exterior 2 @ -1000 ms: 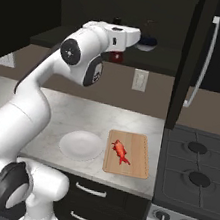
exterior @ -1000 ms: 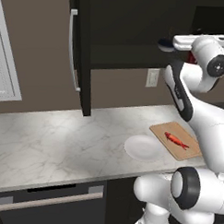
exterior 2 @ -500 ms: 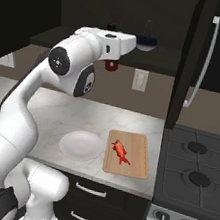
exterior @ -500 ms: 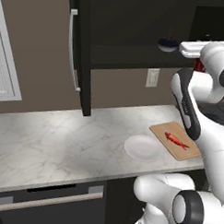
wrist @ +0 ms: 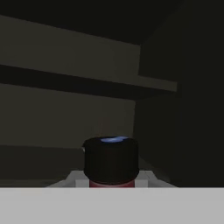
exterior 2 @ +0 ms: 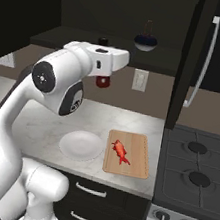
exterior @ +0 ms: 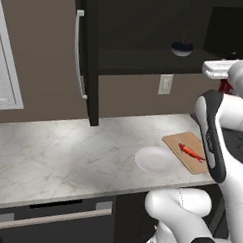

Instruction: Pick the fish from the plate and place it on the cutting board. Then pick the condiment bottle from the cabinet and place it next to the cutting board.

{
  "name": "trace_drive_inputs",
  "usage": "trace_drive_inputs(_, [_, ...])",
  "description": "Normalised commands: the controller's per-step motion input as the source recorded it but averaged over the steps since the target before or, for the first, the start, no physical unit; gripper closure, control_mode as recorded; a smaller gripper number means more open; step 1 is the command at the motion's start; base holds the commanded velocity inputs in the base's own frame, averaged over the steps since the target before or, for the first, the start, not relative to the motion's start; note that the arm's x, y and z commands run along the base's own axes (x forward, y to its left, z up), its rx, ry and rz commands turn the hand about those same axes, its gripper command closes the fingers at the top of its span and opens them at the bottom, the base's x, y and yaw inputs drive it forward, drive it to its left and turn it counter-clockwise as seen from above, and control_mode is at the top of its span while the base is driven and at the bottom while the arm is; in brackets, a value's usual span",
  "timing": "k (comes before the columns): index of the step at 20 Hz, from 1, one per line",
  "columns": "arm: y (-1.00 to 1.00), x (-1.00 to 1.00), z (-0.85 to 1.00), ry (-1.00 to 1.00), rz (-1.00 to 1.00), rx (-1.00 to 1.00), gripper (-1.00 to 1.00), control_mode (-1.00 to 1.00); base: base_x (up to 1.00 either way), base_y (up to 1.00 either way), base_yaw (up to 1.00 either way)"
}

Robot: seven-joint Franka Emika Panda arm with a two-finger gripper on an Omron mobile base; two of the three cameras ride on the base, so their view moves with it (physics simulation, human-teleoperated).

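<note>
My gripper (exterior 2: 104,76) is shut on the condiment bottle (exterior 2: 102,83), a small red bottle that hangs below the hand, in front of the open cabinet (exterior 2: 190,64) and above the counter. In the hand view its black cap (wrist: 110,159) stands close up, with the dark shelf behind. The left base view shows a sliver of the red bottle (exterior: 225,88) behind my arm. The red-orange fish (exterior 2: 120,151) (exterior: 191,152) lies on the tan cutting board (exterior 2: 136,162) (exterior: 175,141). Left of the board sits the white plate (exterior 2: 81,145) (exterior: 154,161), with nothing on it.
A dark blue bowl (exterior 2: 145,41) (exterior: 181,48) stands on the cabinet shelf. The cabinet door (exterior: 89,57) hangs open with its silver handle. A stove (exterior 2: 198,170) lies right of the board. A wall outlet (exterior 2: 140,80) sits under the shelf. Marble counter (exterior: 62,151) stretches left.
My hand has drawn back out of the cabinet and come down with the red bottle in it, away from the blue bowl. Fish, board and plate have not moved.
</note>
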Motion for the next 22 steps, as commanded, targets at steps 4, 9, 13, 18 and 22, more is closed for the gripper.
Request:
trace_drive_inputs(4, [0.01,-0.52,-0.24,0.07,0.06,0.00,1.00,-1.00,0.00,0.00,0.00])
trace_drive_inputs(9, [0.04,-0.46,-0.24,0.06,0.09,0.00,1.00,-1.00,0.00,0.00,0.00])
trace_drive_inputs(13, [0.08,-0.42,-0.28,0.03,0.09,0.00,1.00,-1.00,0.00,0.00,0.00])
trace_drive_inputs(18, [0.10,-0.35,-0.35,0.03,0.10,0.00,1.00,-1.00,0.00,0.00,0.00])
trace_drive_inputs(22, [0.16,-0.20,-0.34,0.01,0.13,0.00,1.00,-1.00,0.00,0.00,0.00])
